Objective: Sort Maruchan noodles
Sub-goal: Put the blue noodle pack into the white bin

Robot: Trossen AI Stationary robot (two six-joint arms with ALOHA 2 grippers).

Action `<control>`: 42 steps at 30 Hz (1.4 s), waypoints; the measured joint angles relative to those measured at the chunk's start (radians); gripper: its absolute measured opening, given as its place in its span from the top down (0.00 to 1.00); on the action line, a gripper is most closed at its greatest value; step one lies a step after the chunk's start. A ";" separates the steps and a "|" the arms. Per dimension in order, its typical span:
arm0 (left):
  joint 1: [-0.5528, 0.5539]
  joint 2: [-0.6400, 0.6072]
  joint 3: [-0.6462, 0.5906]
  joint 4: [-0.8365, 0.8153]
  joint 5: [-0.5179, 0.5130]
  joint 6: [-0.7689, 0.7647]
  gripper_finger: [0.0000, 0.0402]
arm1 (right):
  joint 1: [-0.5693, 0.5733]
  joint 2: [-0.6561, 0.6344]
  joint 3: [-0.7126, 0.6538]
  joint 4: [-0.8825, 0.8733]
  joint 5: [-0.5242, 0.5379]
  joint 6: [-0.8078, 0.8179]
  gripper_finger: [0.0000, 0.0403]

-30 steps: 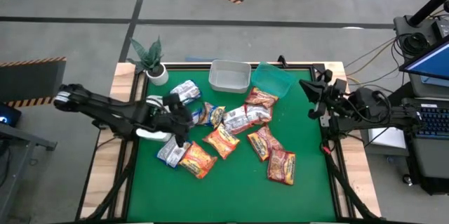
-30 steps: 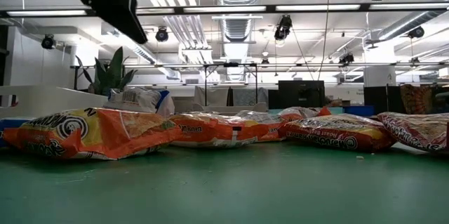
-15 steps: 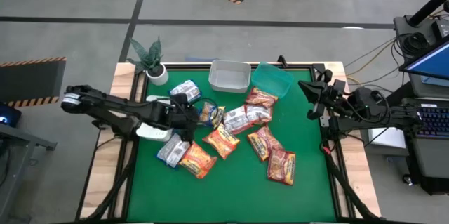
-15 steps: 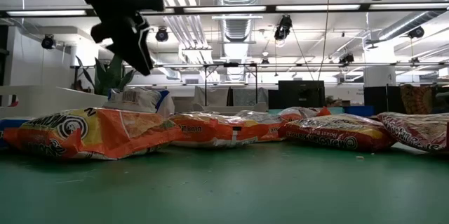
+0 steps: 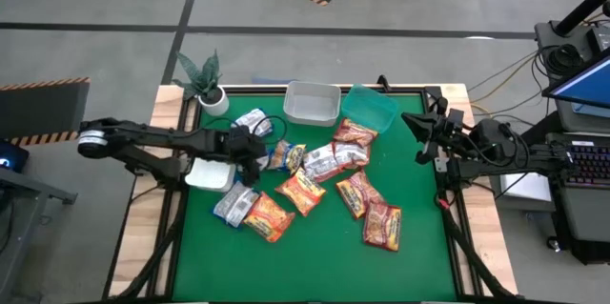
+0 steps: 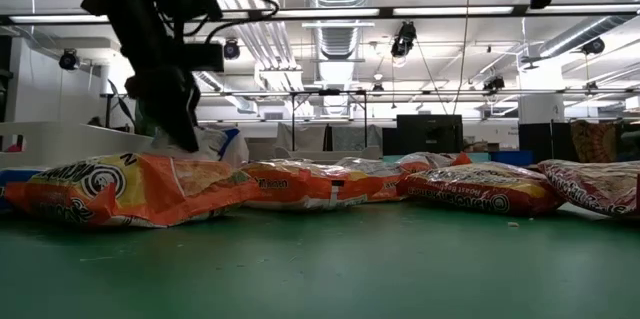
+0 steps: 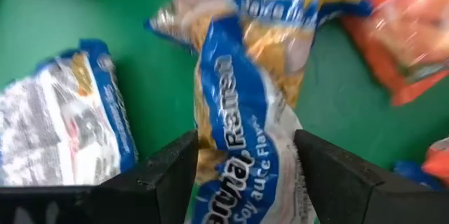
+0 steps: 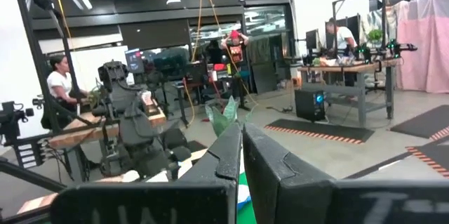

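Observation:
Ramen packets lie scattered mid-table: blue-and-white ones point(image 5: 253, 121), orange ones point(image 5: 270, 216) and dark red ones point(image 5: 382, 225). My left gripper point(image 5: 250, 144) is low over the pile's left side, pointing down and open. In the left wrist view its fingers point(image 7: 168, 175) stand on either side of a blue-and-white soy-sauce packet point(image 7: 238, 140), which lies flat on the green mat beside another blue-and-white packet point(image 7: 70, 119). My right gripper point(image 5: 424, 137) hovers shut point(image 8: 242, 154) at the table's right edge, away from the packets. My left gripper comes from above with its fingers across the blue-and-white packet's end point(image 7: 242, 182), one on each side. Whether the fingers touch the packet, I cannot tell. The packet lies on the mat.
A clear tub point(image 5: 312, 102) and a teal tub point(image 5: 370, 107) stand at the far edge, a white tub point(image 5: 210, 172) by the left edge, and a potted plant point(image 5: 203, 80) at the far left corner. The mat's near part point(image 5: 315, 266) is bare.
My left gripper has moved a little toward the far edge and come down from high above the table to just over the blue-and-white packets. The packets and my right arm have kept still.

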 joint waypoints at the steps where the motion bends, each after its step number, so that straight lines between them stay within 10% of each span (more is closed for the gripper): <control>1: 0.001 0.000 -0.012 0.014 0.000 0.004 0.46 | 0.000 0.000 0.000 0.000 0.000 0.000 0.98; 8: 0.000 0.001 -0.029 0.023 0.000 0.000 0.52 | 0.000 0.000 0.000 0.004 0.003 -0.020 0.98; 18: 0.000 0.001 0.033 -0.011 -0.001 0.010 0.85 | 0.000 -0.001 0.006 0.014 0.003 -0.054 0.98; 29: -0.027 -0.074 0.305 -0.310 -0.006 0.100 0.93 | 0.000 -0.001 0.010 0.013 0.003 -0.054 0.98; 42: -0.008 -0.302 0.428 -0.713 -0.332 -0.171 0.93 | 0.000 -0.001 0.010 0.013 0.003 -0.054 0.98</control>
